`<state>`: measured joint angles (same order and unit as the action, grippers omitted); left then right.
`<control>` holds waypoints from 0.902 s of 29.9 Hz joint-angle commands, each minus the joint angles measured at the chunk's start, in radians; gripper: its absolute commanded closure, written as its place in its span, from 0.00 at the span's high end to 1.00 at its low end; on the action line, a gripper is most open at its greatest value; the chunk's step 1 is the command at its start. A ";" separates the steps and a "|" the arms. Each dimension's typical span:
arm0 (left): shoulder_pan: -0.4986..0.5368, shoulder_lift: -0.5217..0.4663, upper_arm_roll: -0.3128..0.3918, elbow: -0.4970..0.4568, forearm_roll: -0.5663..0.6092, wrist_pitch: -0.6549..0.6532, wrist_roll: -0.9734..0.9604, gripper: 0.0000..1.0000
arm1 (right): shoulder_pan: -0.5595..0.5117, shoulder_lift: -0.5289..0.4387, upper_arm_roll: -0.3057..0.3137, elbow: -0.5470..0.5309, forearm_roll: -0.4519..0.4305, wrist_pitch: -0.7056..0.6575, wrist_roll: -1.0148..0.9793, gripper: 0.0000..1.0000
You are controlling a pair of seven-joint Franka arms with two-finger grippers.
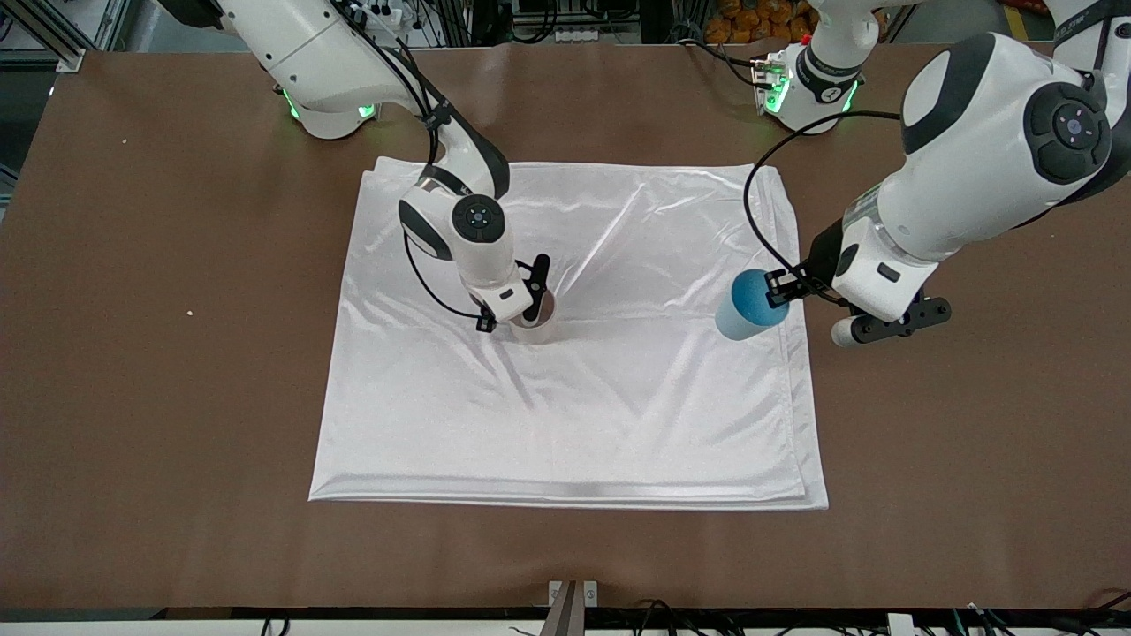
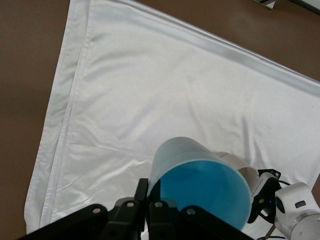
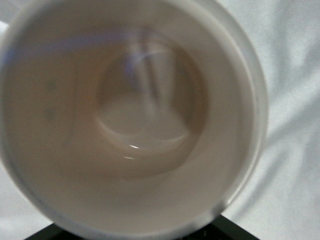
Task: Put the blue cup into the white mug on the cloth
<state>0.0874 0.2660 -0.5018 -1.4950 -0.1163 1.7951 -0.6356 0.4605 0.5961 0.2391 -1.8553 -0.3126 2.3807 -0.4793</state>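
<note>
Blue cup (image 1: 749, 305) above white cloth (image 1: 618, 415)

White cloth (image 1: 574, 353) spread flat on brown table (image 1: 177, 353), soft wrinkles across it. White mug (image 1: 535, 329) upright near cloth centre, at about 9 o'clock from blue cup (image 1: 747, 306), well apart. Right gripper (image 1: 528, 305) down at mug rim, shut on it. Left gripper (image 1: 782, 290) shut on blue cup rim, cup over cloth edge toward left arm's end, at 3 o'clock from mug.
</note>
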 commanded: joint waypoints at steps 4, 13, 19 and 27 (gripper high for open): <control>-0.054 0.016 0.000 0.022 0.085 -0.020 -0.041 0.00 | 0.033 0.050 -0.006 0.048 -0.029 0.006 0.060 0.12; -0.055 0.027 0.000 0.021 0.095 -0.020 -0.036 0.00 | 0.032 0.039 -0.006 0.048 -0.049 -0.008 0.114 0.58; -0.069 0.027 0.000 0.021 0.093 -0.020 -0.044 0.00 | 0.032 0.005 -0.004 0.039 -0.049 -0.015 0.182 0.91; -0.097 0.027 -0.003 0.021 0.095 -0.020 -0.087 0.00 | 0.030 -0.105 0.000 0.039 -0.049 -0.135 0.186 1.00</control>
<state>0.0208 0.2886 -0.5005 -1.4950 -0.0512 1.7943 -0.6658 0.4856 0.5910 0.2379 -1.8022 -0.3382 2.3317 -0.3235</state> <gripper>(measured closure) 0.965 0.004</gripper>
